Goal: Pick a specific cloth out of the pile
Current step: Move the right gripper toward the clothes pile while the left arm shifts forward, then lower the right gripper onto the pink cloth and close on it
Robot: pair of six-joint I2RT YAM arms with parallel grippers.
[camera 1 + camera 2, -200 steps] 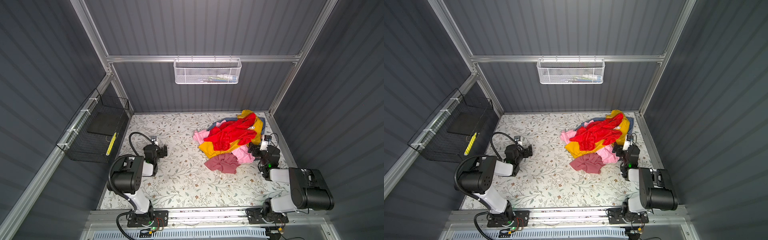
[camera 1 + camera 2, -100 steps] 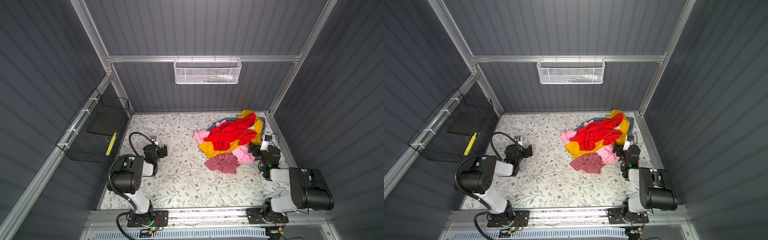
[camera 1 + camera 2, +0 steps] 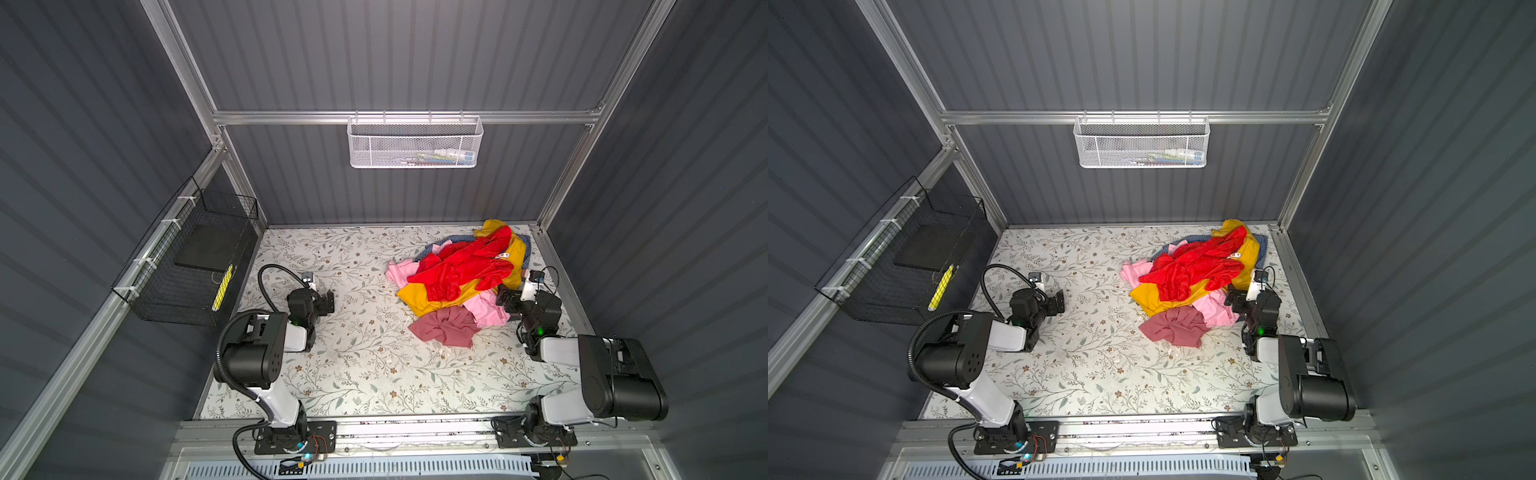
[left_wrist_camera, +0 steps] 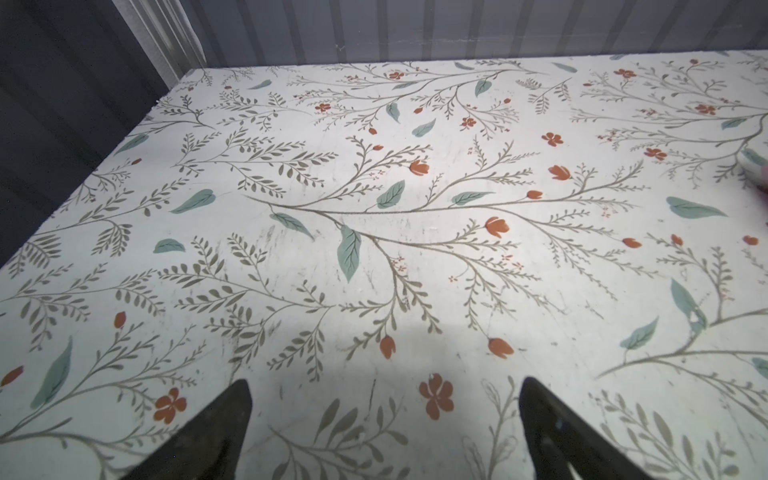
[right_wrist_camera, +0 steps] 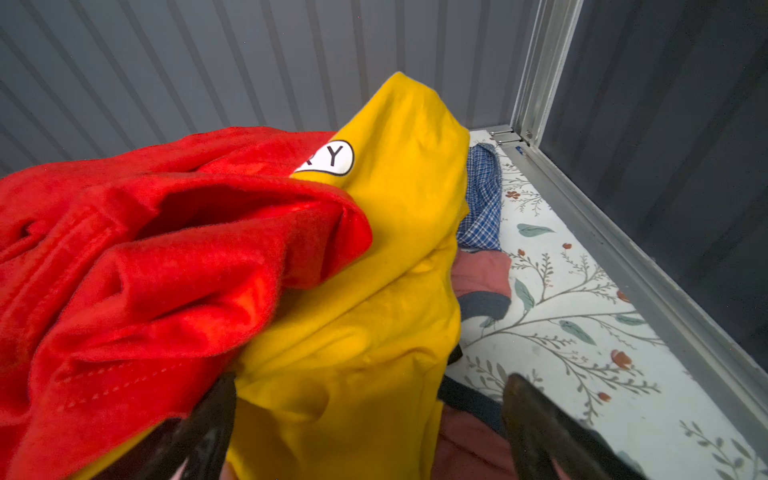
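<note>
The left gripper (image 3: pixel 327 300) is open, with its two black fingers (image 4: pixel 216 432) spread wide apart. It sits low over the table (image 3: pixel 365 374), and only the table's flower pattern shows between the fingers. It is well apart from the pile (image 3: pixel 457 278).

The right gripper (image 3: pixel 503 300) is open too, with its fingers (image 5: pixel 540 424) wide apart. It sits right at the edge of the pile, on the side near the right wall. In the right wrist view the yellow cloth (image 5: pixel 374 311) fills the space in front of the fingers. I cannot tell if they touch it.

The pile lies on the right half of the table, toward the back. The red cloth (image 3: pixel 457 268) is on top. The yellow cloth is under it and has a white patch with a letter Y. A blue checked cloth (image 5: pixel 482 199) peeks out at the back. The dusty rose cloth (image 3: pixel 446 328) lies bunched up at the front of the pile.

The light pink cloth (image 3: pixel 486 311) is mostly under the others. One part sticks out between the yellow cloth and the dusty rose cloth, just beside the right gripper. More of the light pink cloth (image 3: pixel 1131 272) sticks out on the left side of the pile.

A white mesh basket (image 3: pixel 415 143) hangs on the back wall, and a black wire basket (image 3: pixel 187 266) hangs on the left wall
</note>
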